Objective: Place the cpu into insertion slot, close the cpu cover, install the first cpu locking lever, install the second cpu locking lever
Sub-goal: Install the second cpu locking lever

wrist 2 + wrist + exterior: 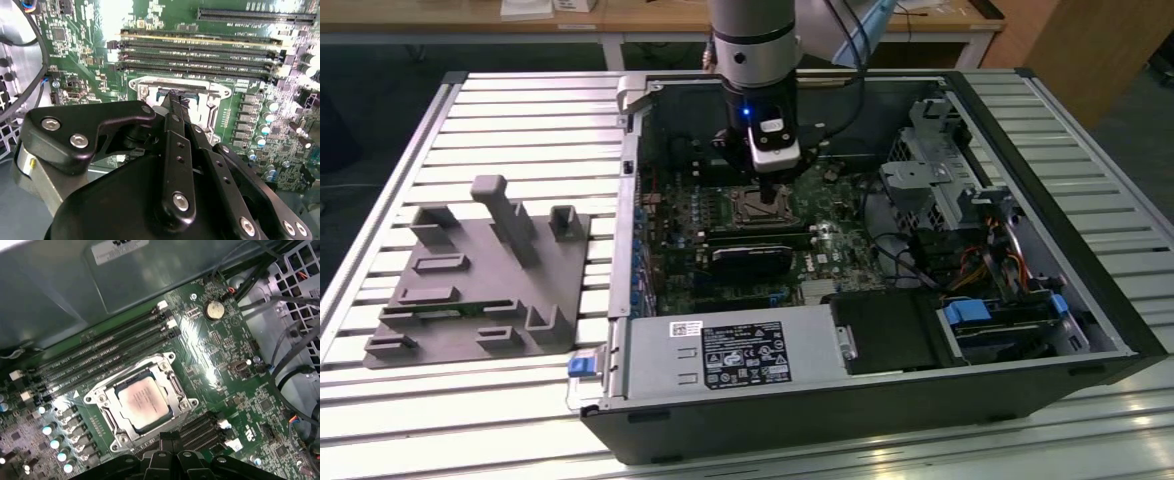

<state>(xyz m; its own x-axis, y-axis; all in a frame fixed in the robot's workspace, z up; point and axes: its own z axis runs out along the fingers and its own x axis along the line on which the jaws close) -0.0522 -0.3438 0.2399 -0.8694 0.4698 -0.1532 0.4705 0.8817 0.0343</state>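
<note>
The cpu [143, 399], a pale silvery square, lies flat in the insertion slot [186, 401] on the green board. The cpu cover [134, 374], a thin metal frame, lies down around it. In the exterior view my gripper [771, 172] hangs straight down over the insertion slot [761, 205] inside the open computer case. In both wrist views the black fingers are pressed together with nothing between them. In the second wrist view the gripper [175, 96] has its tip at the rim of the insertion slot [212, 97]. The gripper [170, 436] sits just off the socket's near edge.
Long black memory slots [200, 52] run beside the socket. A black module [754, 252] and a labelled metal box [734, 352] lie nearer the case front. Cables and a drive cage [941, 190] fill the exterior view's right. A grey fixture [480, 270] stands outside on the exterior view's left.
</note>
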